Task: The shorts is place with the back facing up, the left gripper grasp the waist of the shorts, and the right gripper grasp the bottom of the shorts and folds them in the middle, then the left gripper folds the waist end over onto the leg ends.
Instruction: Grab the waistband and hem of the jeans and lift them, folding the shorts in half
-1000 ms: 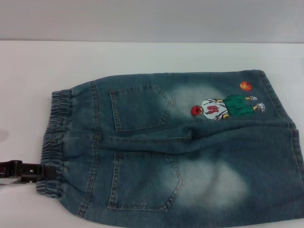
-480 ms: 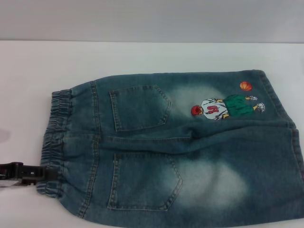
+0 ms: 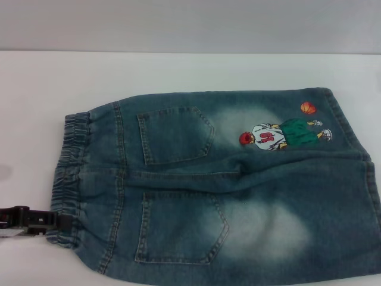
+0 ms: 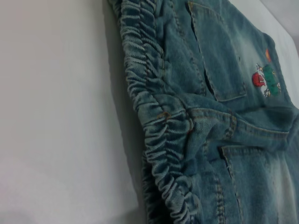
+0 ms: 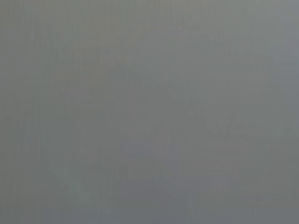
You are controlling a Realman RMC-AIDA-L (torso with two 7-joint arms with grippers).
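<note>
White counter [image 3: 178, 71] carrying denim shorts [image 3: 238, 196] spread flat, back pockets up. Long axis running side to side: elastic waistband [image 3: 68, 179] toward the robot's left, leg ends toward the right, reaching the head view's right edge. Bare counter open beyond the shorts' far edge and left of the waistband; near edge of the shorts running off the view's lower border. Cartoon basketball patch [image 3: 280, 134] on the far leg, near its hem. Left end effector [image 3: 56, 221] at the waistband's near corner, dark tips touching the gathered edge; spread or pressed together, cannot tell. Right wrist view plain grey.
</note>
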